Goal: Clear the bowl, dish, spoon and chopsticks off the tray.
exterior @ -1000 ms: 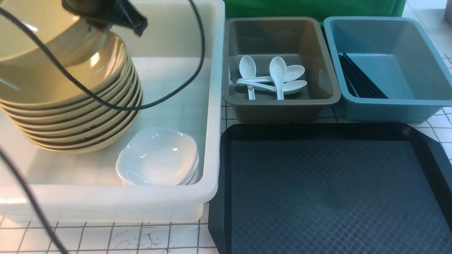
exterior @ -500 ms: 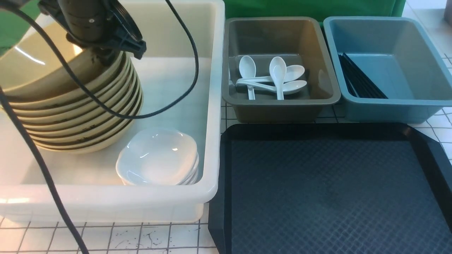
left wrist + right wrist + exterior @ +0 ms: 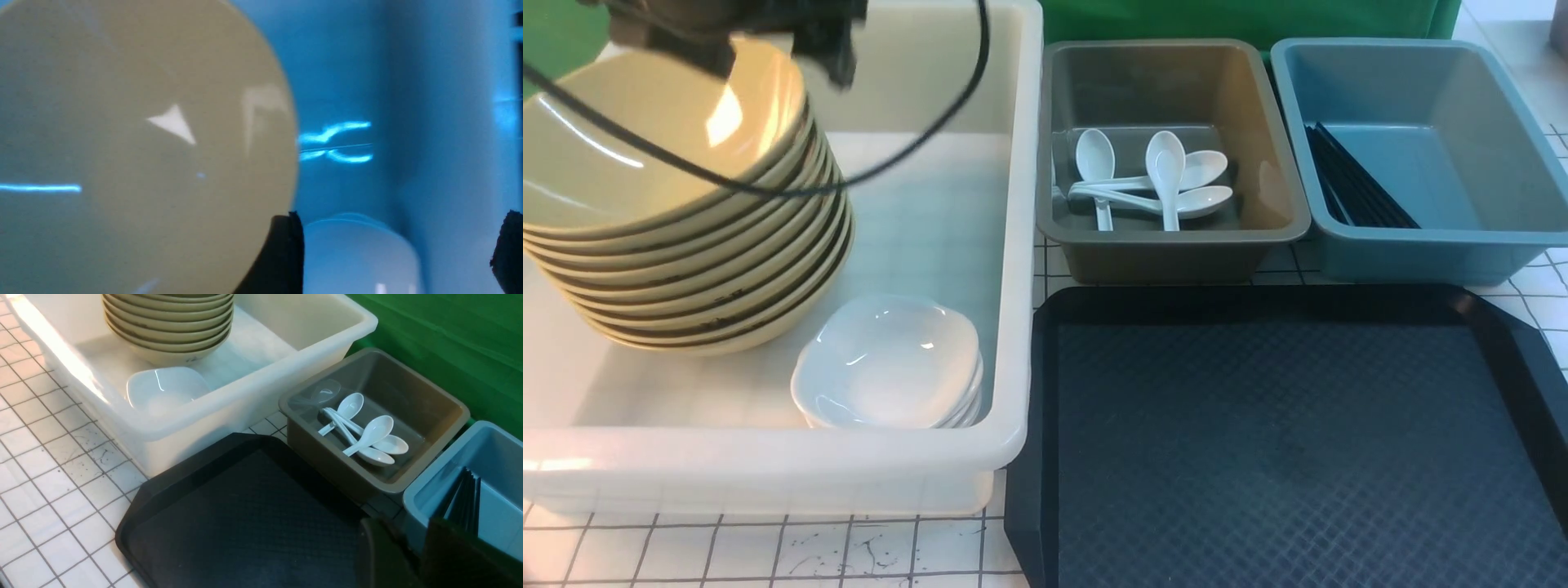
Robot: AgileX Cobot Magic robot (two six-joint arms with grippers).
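Left claw (image 3: pixel 396 253) hangs spread over the bowl (image 3: pixel 143 143); its wrist view and the front view show the fingers (image 3: pixel 286 253).

Your tray (image 3: pixel 1282 457) was black, with a diamond pattern across its surface. 
Your stacked bowls (image 3: pixel 686 245) were glossy olive-yellow, and dark lines showed between their rims. 
Your small dishes (image 3: pixel 886 359) were glossy white. 
The tub (image 3: pixel 1017 245) that held both was milky white. 
Your soup spoons (image 3: pixel 1165 163) were white, and their bin (image 3: pixel 1176 257) was grey-brown. 
Your chopsticks (image 3: pixel 1356 192) were black, and their bin (image 3: pixel 1421 253) was blue. 
The backdrop (image 3: pixel 1241 16) you faced was green. 
Your tabletop (image 3: pixel 686 551) was white with a thin dark grid and dark specks near the front.
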